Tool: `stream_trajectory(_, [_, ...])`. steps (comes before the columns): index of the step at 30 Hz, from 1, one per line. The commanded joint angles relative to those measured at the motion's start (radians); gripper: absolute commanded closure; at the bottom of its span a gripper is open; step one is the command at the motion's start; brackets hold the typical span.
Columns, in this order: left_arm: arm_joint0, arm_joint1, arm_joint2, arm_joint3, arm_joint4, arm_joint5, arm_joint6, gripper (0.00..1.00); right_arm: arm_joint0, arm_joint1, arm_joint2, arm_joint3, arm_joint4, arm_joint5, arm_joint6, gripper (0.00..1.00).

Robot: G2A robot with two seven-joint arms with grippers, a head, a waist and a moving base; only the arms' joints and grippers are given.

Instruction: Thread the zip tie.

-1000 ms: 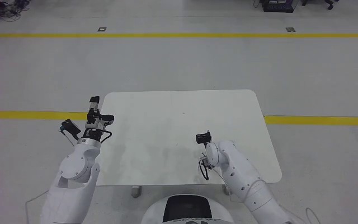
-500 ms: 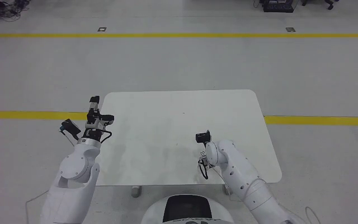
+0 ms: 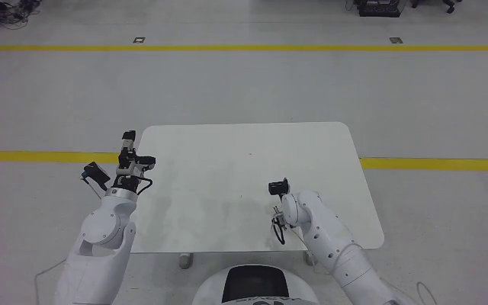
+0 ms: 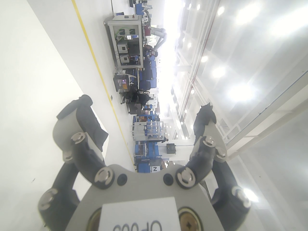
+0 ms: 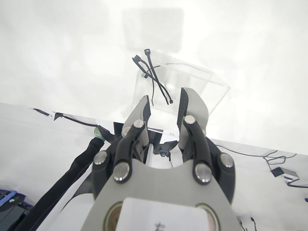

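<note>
From where I stand, nothing on the worktop (image 3: pixel 252 152) has been threaded yet. The zip ties (image 5: pixel 154 78), thin black strips of which I count at least two, lie crossed over one another in a small clear box (image 5: pixel 211 92). The box seems to stand on the worktop close to its near edge, underneath the right arm. I take it the box is there to keep the loose ties in one spot while its clear walls leave them in plain sight.

The right gripper (image 5: pixel 166 96) hangs over that near part of the worktop and is aimed straight at the box. Its jaws are spread with nothing between them, and the tie ends lie just beyond its fingertips. That gap looks meant to close around a single strip. Because the ties cross, pulling one free without dragging its neighbour could be awkward.

The left gripper (image 4: pixel 144 105) is at the worktop's left edge, pointing out toward the room. Its jaws are spread wide too, and it holds nothing. My guess is that it waits there, out of the other arm's way, ready to take one end of a tie when the threading needs two holds.
</note>
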Motion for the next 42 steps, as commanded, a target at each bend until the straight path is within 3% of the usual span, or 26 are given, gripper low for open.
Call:
stream_trajectory(1, [0.000, 0.000, 0.000, 0.000, 0.000, 0.000, 0.000, 0.00, -0.002, 0.000, 0.002, -0.002, -0.002, 0.000, -0.002, 0.76])
stream_trajectory(19, [0.000, 0.000, 0.000, 0.000, 0.000, 0.000, 0.000, 0.00, -0.012, -0.004, -0.027, 0.004, -0.053, 0.000, -0.072, 0.83])
stream_trajectory(42, [0.000, 0.000, 0.000, 0.000, 0.000, 0.000, 0.000, 0.00, -0.016, -0.007, -0.032, 0.011, -0.058, -0.020, -0.081, 0.83])
